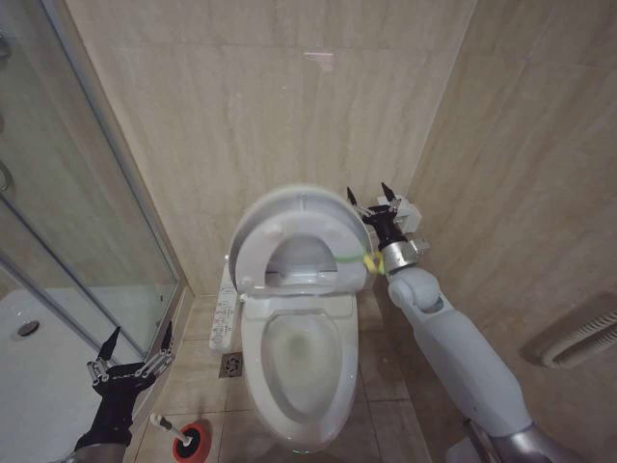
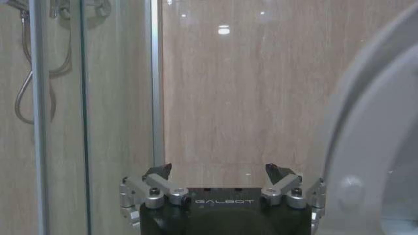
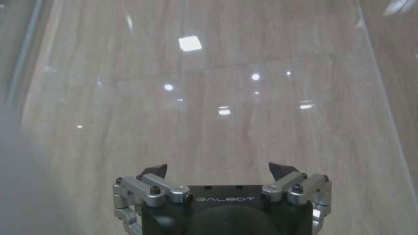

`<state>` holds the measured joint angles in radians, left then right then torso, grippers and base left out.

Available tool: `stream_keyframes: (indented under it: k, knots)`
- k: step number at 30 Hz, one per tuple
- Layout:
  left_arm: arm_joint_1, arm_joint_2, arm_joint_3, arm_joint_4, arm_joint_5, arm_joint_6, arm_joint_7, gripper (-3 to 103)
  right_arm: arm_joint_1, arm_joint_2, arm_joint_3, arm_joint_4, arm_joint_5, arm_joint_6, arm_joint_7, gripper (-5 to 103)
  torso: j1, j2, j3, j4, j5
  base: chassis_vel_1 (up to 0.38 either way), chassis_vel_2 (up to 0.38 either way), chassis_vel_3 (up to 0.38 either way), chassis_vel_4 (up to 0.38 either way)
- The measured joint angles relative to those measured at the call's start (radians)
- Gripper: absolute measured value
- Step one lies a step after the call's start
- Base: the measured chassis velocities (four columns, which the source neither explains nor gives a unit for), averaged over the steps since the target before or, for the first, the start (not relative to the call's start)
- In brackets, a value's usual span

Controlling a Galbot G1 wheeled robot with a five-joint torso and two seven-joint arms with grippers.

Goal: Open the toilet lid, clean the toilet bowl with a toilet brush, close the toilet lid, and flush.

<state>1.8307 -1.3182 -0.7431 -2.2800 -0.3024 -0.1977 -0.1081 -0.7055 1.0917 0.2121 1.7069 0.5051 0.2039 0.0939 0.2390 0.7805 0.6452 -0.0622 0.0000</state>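
Already the lid [image 1: 289, 217] stands raised, leaning back toward the wall [image 1: 251, 87], with the seat ring [image 1: 299, 253] lifted against it and the bowl [image 1: 297, 362] open below. The right gripper [image 1: 373, 204] sits just beside the lid's upper right edge, fingers spread apart and holding nothing; whether a fingertip touches the rim I cannot tell. The left gripper [image 1: 132, 347] hangs low by the shower glass [image 1: 77, 212], also spread wide and empty, above and near the brush [image 1: 166, 424], which lies on the floor [image 1: 381, 371] with its handle sticking out of the red holder [image 1: 191, 442].

Lid-opening looks done — brushing has not begun. The risks, as I judge them: if the lid is not fully at rest against the wall, drawing the right arm away could let it drop back down. The brush handle is thin and lies low and slanted, so a wide-open claw could close beside it or tip the holder — and the glass leaves the left arm little room.
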Motion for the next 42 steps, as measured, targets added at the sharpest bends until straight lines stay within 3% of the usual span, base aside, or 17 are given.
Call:
stream_keyframes:
  k: [4, 11, 17, 27, 42]
  knots:
    - [0.0, 0.0, 0.0, 0.0, 0.0, 0.0, 0.0, 97, -0.051, -0.021, 0.01, 0.049, 0.0, -0.001, 0.002, 100, 0.0, 0.0, 0.0, -0.0007, 0.0, 0.0, 0.0, 0.0, 0.0]
    - [0.0, 0.0, 0.0, 0.0, 0.0, 0.0, 0.0, 97, -0.284, -0.101, 0.142, 0.221, 0.017, -0.004, 0.0, 100, 0.0, 0.0, 0.0, -0.0011, 0.0002, 0.0, 0.0, 0.0, 0.0]
    - [0.0, 0.0, 0.0, 0.0, 0.0, 0.0, 0.0, 97, -0.395, -0.138, 0.216, 0.304, 0.019, -0.007, 0.053, 100, 0.0, 0.0, 0.0, -0.0006, 0.0002, 0.0, 0.0, 0.0, 0.0]
    - [0.0, 0.0, 0.0, 0.0, 0.0, 0.0, 0.0, 97, -0.532, -0.103, 0.251, 0.354, -0.037, -0.045, 0.149, 100, 0.0, 0.0, 0.0, -0.0007, 0.0001, 0.0, 0.0, 0.0, 0.0]
    - [0.0, 0.0, 0.0, 0.0, 0.0, 0.0, 0.0, 97, -0.701, -0.014, 0.258, 0.471, -0.106, -0.071, 0.231, 100, 0.0, 0.0, 0.0, -0.0006, -0.0002, 0.0, 0.0, 0.0, 0.0]
